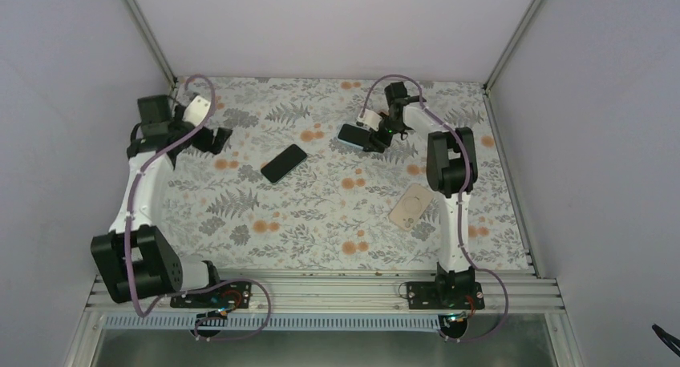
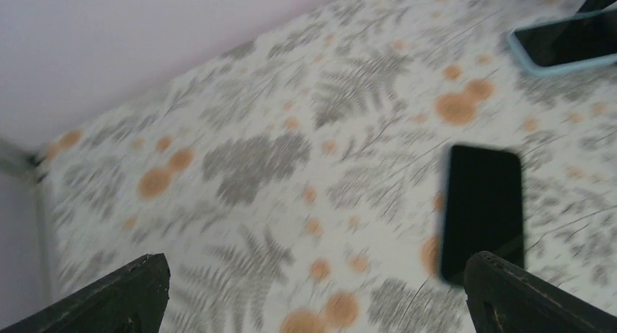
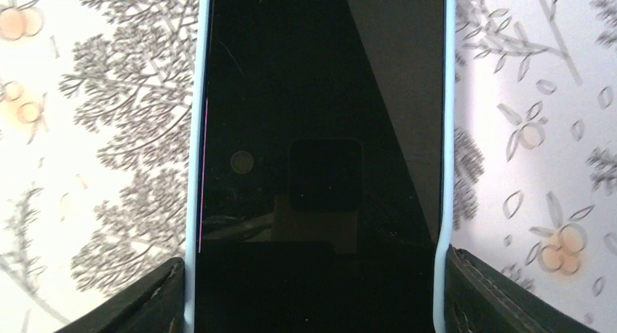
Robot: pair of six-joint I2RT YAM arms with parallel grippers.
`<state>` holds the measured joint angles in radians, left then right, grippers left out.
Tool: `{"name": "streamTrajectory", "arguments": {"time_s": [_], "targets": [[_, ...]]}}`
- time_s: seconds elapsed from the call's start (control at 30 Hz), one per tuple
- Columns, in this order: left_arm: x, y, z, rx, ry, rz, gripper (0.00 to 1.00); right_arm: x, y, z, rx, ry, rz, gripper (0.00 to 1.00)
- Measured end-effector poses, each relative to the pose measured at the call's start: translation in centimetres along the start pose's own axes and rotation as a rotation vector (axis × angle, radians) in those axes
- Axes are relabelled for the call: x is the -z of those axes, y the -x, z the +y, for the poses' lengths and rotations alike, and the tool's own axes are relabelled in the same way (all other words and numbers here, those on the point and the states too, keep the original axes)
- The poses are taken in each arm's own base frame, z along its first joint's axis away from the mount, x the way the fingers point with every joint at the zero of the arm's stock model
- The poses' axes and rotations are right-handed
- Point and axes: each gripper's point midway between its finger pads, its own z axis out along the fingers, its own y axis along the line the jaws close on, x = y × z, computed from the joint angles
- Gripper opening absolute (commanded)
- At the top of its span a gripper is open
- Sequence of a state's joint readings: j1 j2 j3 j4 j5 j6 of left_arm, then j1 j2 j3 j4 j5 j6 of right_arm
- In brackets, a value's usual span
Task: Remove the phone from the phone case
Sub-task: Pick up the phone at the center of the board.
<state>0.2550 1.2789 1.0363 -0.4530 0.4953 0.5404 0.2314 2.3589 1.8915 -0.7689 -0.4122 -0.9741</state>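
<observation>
Right gripper (image 3: pixel 316 293) clamps the blue phone case (image 3: pixel 445 129) across its width, phone (image 3: pixel 320 115) running lengthwise away; left gripper (image 2: pixel 320 300) gapes wide.

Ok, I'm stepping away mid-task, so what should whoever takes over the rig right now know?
Left gripper: open, empty, over the table near a bare black phone.
Right gripper: shut on the phone in the blue case, at the far side.
Done: cased phone gripped.
To do: the phone is not yet out of its case; free it.
</observation>
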Motion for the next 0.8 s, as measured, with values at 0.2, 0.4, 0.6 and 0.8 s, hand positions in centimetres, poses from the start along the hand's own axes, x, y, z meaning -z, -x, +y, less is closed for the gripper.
{"name": "streamTrajectory", "arguments": {"time_s": [0.2,0.4,0.6,0.8], "targets": [[-4.1,6.2,-6.4,-0.06,-0.258,-0.03,1.0,2.5,1.0,5.1,-0.005,0.038,0.018,0.5],[-7.6,9.8,-12.8,-0.018,-0.57,0.018,1.0,7.9,8.6,10.4,0.124,-0.014,-0.092,0.49],[-8.8,11.2,-16.7,0.084,-0.843,0.08,1.0,12.2,13.4,13.5,0.195,-0.074,-0.203,0.49],[-8.4,9.8,-19.0,0.253,-1.058,0.172,1.0,11.9,13.2,12.7,0.171,-0.14,-0.182,0.49]]}}
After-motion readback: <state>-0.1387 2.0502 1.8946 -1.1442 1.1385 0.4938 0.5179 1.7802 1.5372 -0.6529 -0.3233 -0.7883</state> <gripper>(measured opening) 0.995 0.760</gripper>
